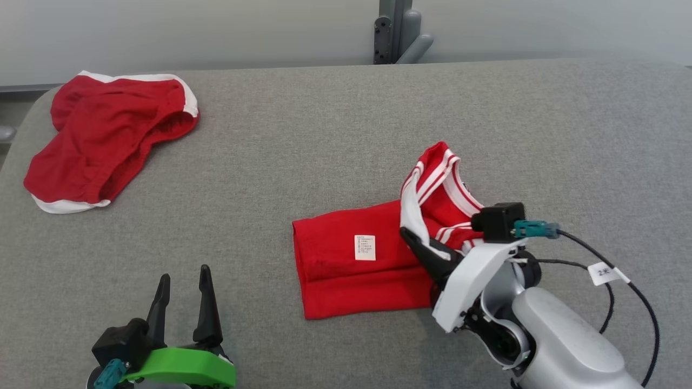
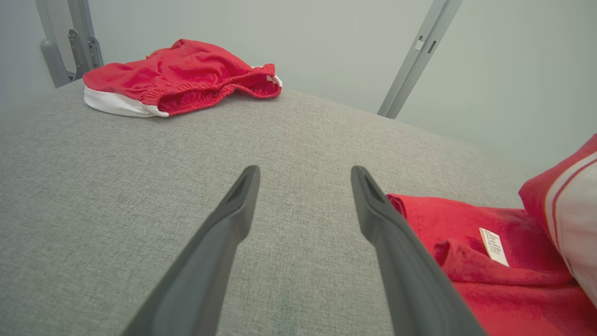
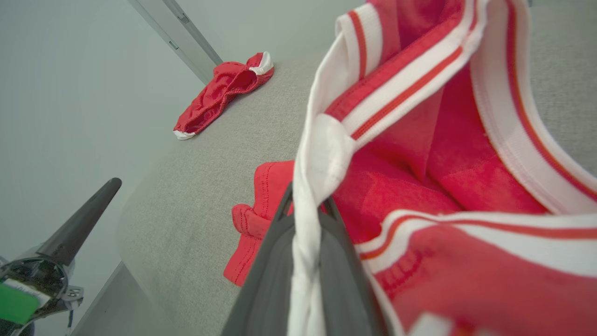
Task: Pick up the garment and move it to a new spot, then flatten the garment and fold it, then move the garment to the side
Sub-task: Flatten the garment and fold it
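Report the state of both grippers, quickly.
Left gripper: open, holding nothing.
Right gripper: shut on the white trim of the red garment.

Bare grey surface (image 1: pixel 335 135) lies open between red shorts (image 1: pixel 108 135) and folded garment (image 1: pixel 335 273).

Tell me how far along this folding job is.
Done: the red shirt lies on the grey pad, its body folded into a flat band. In hand: the right hand is shut on its white trim, holding the collar end up; the left hand is open and empty. Left: finishing the fold and moving it aside.
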Controlling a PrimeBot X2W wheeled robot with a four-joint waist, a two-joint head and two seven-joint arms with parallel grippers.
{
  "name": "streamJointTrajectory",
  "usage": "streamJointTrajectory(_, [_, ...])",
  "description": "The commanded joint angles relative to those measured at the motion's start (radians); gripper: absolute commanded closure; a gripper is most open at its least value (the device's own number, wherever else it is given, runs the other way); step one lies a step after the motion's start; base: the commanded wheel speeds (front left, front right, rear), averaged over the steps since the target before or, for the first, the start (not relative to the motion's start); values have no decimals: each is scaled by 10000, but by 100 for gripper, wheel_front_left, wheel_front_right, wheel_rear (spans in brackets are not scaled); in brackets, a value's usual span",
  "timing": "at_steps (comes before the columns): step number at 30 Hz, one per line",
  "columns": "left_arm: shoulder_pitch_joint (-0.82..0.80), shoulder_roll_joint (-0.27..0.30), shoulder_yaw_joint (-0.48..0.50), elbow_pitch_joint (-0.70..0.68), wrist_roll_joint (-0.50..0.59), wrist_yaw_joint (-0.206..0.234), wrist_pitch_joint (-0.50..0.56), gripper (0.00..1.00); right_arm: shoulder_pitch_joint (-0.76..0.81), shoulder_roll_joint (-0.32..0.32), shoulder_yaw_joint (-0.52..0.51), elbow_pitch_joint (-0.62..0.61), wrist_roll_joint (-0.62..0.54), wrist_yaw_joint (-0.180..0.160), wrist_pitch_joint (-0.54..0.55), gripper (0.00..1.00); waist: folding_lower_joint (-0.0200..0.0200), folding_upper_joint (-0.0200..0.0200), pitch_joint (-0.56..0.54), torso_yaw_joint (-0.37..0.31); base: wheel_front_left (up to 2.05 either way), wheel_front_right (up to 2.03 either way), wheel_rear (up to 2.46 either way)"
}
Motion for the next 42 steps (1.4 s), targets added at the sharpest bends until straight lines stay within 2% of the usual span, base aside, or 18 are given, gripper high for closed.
streamJointTrajectory(1, [-173, 6, 2, 8, 96, -30, -4, 0, -156, 142, 133, 97, -45, -1, 42, 100, 0, 55, -4, 156, 0, 0, 0])
streamJointTrajectory(9, [-300, -13, -180, 150, 98, -83, -4, 0, -836, 1039, 789, 1425, -55, 1, -181, 100, 0, 55, 11, 630, 0, 0, 0])
streamJointTrajectory(17, [-323, -29, -417, 270, 91, -42, -4, 0, -1543, 1530, 1576, 3130, 105, -1, -581, 100, 0, 55, -64, 979, 0, 0, 0])
streamJointTrajectory(18, [-307, -31, -445, 281, 80, -39, -4, 0, -1628, 1558, 1651, 3370, 59, 1, -637, 96, 0, 55, -84, 1012, 0, 0, 0])
streamJointTrajectory(19, [-290, -33, -471, 300, 64, -38, -4, 0, -1713, 1601, 1760, 3576, 38, 1, -715, 67, 0, 55, -101, 1042, 0, 0, 0])
streamJointTrajectory(20, [-290, -33, -471, 300, 64, -38, -4, 0, -1713, 1601, 1760, 3576, 38, 1, -715, 67, 0, 55, -101, 1042, 0, 0, 0])
streamJointTrajectory(21, [-280, -34, -511, 336, 29, -37, -4, 0, -1827, 1672, 1961, 3886, 173, -1, -832, 0, 0, 55, -134, 1092, 0, 0, 0])
streamJointTrajectory(33, [-67, -38, -488, 387, 44, -38, -4, 0, -2241, 1699, 3215, 3711, 942, 1, -1529, 0, 0, 55, -354, 986, 0, 0, 0])
streamJointTrajectory(39, [60, -36, -491, 310, 93, -23, -3, 0, -2393, 1694, 3253, 3513, 872, -1, -1818, 0, 0, 55, -526, 721, 0, 0, 0])
streamJointTrajectory(42, [151, -35, -457, 280, 108, -8, -3, 0, -2363, 1697, 3232, 3579, 746, -1, -1483, 0, 0, 55, -587, 589, 0, 0, 0])
